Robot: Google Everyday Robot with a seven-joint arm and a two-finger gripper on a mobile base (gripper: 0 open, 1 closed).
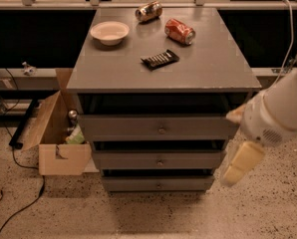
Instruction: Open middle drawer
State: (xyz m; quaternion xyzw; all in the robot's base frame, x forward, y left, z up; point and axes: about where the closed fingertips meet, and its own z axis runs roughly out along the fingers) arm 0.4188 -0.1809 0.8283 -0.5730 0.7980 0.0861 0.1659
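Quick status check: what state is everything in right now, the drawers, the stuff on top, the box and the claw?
Top drawer: shut.
Middle drawer: shut, knob untouched.
Bottom drawer: shut.
Bowl: upright, empty.
Red can: on its side.
Brown can: on its side.
Snack bar: lying flat.
Cardboard box: open, things inside.
Claw: right of the cabinet, level with the middle drawer, off it.

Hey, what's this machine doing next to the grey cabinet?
A robot arm is meant to open the middle drawer of the grey cabinet. Its gripper hangs at the right of the cabinet, about level with that drawer, not touching its knob. The drawer looks shut. A bowl and a red can sit on top.
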